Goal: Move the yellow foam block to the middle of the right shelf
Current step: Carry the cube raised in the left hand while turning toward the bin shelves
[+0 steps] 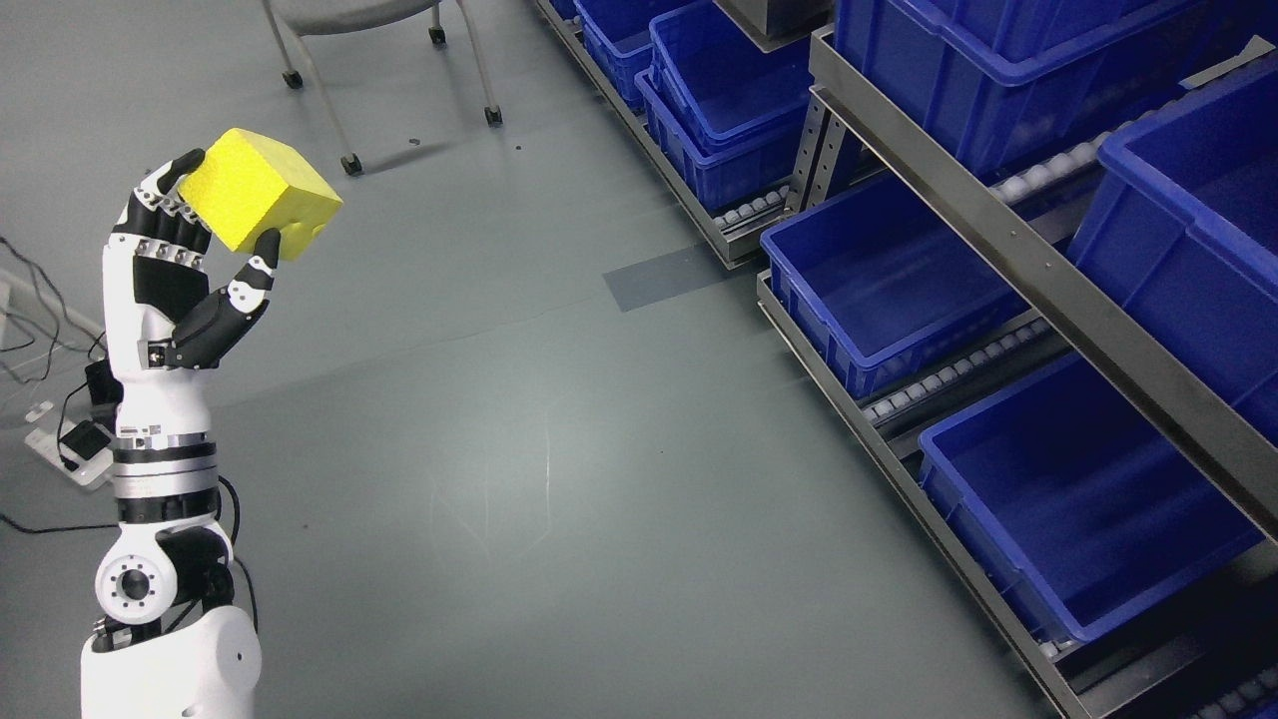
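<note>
My left hand (222, 213) is raised upright at the picture's left, above the grey floor. Its fingers (165, 205) and thumb are shut on a yellow foam block (258, 193), which it holds up in the air, tilted. The metal shelf rack (1008, 250) runs along the right side, far from the hand. It carries several blue bins; an empty one (884, 275) sits on the low tier and another (1078, 494) nearer the front. My right arm does not show.
A wheeled chair frame (349, 90) stands at the top left. Cables and a power strip (60, 444) lie on the floor at the left edge. A darker patch (664, 277) marks the floor near the rack.
</note>
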`<state>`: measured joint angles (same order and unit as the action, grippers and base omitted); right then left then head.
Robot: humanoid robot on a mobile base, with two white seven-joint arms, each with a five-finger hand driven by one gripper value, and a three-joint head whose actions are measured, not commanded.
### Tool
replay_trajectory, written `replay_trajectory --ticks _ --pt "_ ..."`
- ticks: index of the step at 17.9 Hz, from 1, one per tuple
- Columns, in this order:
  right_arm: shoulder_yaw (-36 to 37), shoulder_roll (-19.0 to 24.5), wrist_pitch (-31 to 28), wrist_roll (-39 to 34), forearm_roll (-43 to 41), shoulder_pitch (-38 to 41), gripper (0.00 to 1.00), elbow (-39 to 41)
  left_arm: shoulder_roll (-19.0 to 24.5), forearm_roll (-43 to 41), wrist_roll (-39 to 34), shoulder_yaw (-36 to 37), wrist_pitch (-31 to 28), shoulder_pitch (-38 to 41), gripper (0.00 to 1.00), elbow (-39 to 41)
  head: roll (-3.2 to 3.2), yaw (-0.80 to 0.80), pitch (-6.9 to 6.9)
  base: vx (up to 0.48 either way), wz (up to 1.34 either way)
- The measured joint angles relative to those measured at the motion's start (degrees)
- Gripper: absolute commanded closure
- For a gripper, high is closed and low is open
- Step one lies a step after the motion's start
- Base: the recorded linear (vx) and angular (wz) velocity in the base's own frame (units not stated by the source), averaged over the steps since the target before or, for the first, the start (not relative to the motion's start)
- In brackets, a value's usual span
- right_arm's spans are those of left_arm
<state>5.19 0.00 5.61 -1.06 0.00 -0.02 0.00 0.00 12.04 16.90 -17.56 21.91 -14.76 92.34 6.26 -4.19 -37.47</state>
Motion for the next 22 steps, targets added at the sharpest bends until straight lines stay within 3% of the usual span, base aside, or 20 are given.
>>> replay_trajectory --ticks 22 --pt "0.0 0.0 0.0 0.0 0.0 0.0 0.0 0.0 0.0 0.1 0.2 2.9 0.9 -0.7 0.98 0.1 0.0 0.0 -0.01 0.119 -0.81"
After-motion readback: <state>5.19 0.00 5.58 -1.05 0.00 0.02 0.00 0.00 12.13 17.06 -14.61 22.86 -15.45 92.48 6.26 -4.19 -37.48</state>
